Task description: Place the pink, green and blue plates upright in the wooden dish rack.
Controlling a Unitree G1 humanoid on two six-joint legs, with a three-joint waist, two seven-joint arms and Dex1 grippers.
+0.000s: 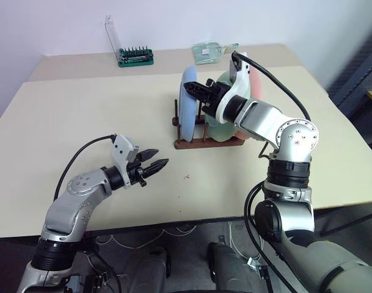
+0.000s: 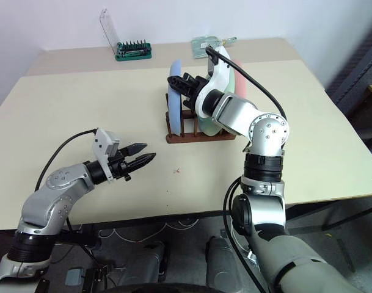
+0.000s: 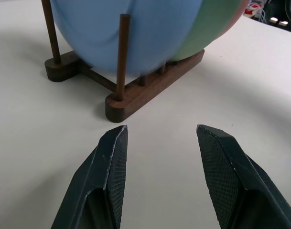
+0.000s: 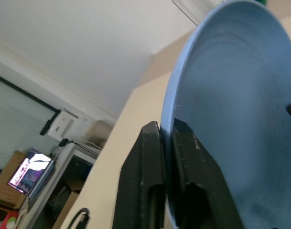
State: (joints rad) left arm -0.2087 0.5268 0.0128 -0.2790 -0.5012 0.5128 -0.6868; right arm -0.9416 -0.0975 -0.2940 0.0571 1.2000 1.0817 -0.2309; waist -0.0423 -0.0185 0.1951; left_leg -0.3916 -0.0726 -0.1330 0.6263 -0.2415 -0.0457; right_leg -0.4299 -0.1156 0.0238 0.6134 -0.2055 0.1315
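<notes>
The blue plate (image 1: 189, 105), green plate (image 1: 225, 125) and pink plate (image 1: 256, 85) are seen upright in the wooden dish rack (image 1: 205, 142) on the worktop (image 1: 82, 110), the right pincer (image 4: 167, 143) straddling the blue rim, its grip undeterminable, the left pincer (image 1: 156, 166) released nearer.

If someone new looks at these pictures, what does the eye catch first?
First, the blue plate standing upright in the wooden dish rack at the table's middle, with the right gripper astride its rim. The green plate and pink plate stand to the right of it. The left gripper hovers open nearby.
</notes>
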